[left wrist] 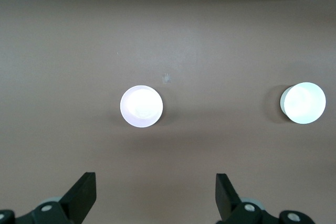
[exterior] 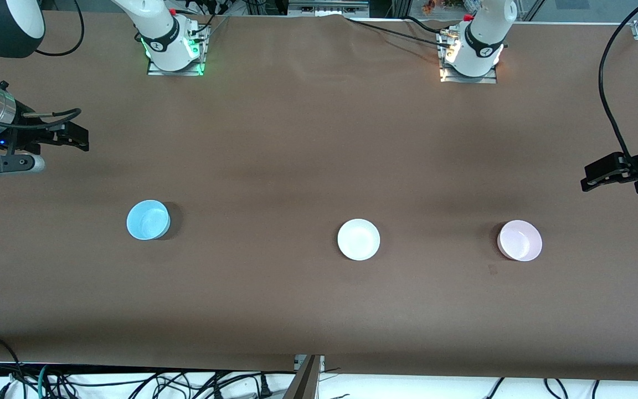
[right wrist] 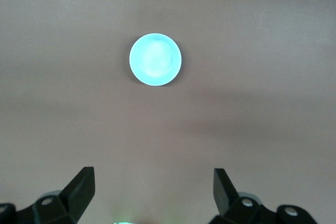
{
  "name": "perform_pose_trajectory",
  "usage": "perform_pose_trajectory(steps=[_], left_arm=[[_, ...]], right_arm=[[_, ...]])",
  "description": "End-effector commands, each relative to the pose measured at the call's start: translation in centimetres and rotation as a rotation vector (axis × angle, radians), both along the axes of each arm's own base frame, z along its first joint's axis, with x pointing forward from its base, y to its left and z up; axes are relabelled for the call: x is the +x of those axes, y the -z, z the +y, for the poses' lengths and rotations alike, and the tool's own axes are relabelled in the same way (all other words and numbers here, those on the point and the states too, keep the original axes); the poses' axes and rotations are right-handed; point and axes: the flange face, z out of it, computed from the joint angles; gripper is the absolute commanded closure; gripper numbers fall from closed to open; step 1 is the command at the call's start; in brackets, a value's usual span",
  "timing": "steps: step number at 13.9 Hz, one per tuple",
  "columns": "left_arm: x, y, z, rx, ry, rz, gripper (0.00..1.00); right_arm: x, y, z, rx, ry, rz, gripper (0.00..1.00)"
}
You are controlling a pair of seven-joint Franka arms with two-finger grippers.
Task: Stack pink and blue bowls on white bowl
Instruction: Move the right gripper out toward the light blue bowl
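Three bowls stand apart in a row on the brown table. The blue bowl is toward the right arm's end. The white bowl is in the middle. The pink bowl is toward the left arm's end. My right gripper hangs open and empty over the table's right-arm end, clear of the blue bowl. My left gripper hangs open and empty over the left-arm end, clear of the pink bowl.
The two arm bases stand along the table edge farthest from the front camera. A black cable loops down to the left arm. Loose cables lie below the table's near edge.
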Motion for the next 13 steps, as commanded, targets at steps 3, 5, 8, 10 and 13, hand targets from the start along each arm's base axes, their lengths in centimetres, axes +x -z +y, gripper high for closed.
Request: perform_pose_trajectory(steps=[3,5,8,10,13], left_arm=[[-0.43,-0.77,0.12,-0.002,0.008,-0.006,0.0],[-0.43,-0.77,0.1,-0.004,0.009,-0.006,0.0],[-0.43,-0.77,0.12,-0.002,0.008,-0.007,0.0],[-0.42,-0.76,0.17,-0.003,0.007,-0.006,0.0],[-0.42,-0.76,0.17,-0.003,0.007,-0.006,0.0]], right_arm=[[0.21,-0.46,0.1,0.003,0.003,-0.007,0.0],[0.23,-0.3,0.01,0.003,0.004,-0.004,0.0],[0.23,-0.48,-0.08,0.002,0.01,-0.009,0.0],[0.24,-0.55,-0.06,0.004,0.01,-0.01,0.0],[0.27,-0.47,0.52,0.001,0.002,-0.01,0.0]])
